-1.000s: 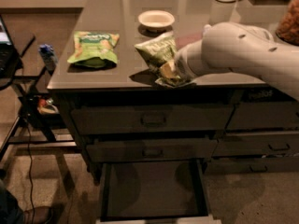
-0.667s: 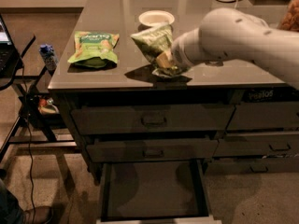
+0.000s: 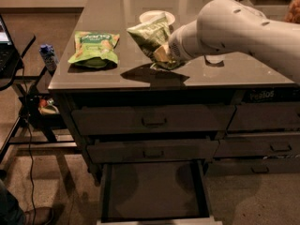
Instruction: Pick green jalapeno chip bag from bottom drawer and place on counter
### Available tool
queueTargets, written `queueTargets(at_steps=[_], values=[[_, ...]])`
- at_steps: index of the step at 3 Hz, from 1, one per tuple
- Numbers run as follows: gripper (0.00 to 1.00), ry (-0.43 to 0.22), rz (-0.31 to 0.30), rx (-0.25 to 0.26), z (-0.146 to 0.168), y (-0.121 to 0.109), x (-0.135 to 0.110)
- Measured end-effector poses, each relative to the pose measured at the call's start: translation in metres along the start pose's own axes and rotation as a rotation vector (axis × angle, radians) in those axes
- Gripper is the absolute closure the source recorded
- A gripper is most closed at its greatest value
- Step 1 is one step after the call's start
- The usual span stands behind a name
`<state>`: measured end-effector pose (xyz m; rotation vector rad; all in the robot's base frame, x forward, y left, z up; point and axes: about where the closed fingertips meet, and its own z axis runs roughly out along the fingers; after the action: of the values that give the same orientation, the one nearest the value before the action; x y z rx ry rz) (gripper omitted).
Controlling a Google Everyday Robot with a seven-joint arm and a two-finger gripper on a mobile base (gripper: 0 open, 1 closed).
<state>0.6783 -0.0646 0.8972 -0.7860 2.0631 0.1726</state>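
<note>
At upper centre the gripper (image 3: 165,56) pinches the green jalapeno chip bag (image 3: 149,34) above the counter (image 3: 110,13). The bottom drawer (image 3: 152,191) stands open.

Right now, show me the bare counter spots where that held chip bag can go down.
Free: the counter front strip between the light-green snack bag and the gripper holding the green jalapeno chip bag; also the far stretch behind the snack bag. Crowded: around the white bowl.

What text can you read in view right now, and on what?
"Pellos" or similar, blurred, on the dark panel under the counter, right side.
light-green snack bag: white word, unreadable.
green jalapeno chip bag, held by the gripper above the counter: lettering unreadable.
</note>
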Motion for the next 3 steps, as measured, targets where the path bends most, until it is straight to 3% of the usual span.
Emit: queueTargets(at_steps=[2,3], values=[[1.0,0.074,-0.001,-0.048,0.042,0.012,-0.007],[0.82,0.075,-0.001,-0.049,0.043,0.012,-0.007]])
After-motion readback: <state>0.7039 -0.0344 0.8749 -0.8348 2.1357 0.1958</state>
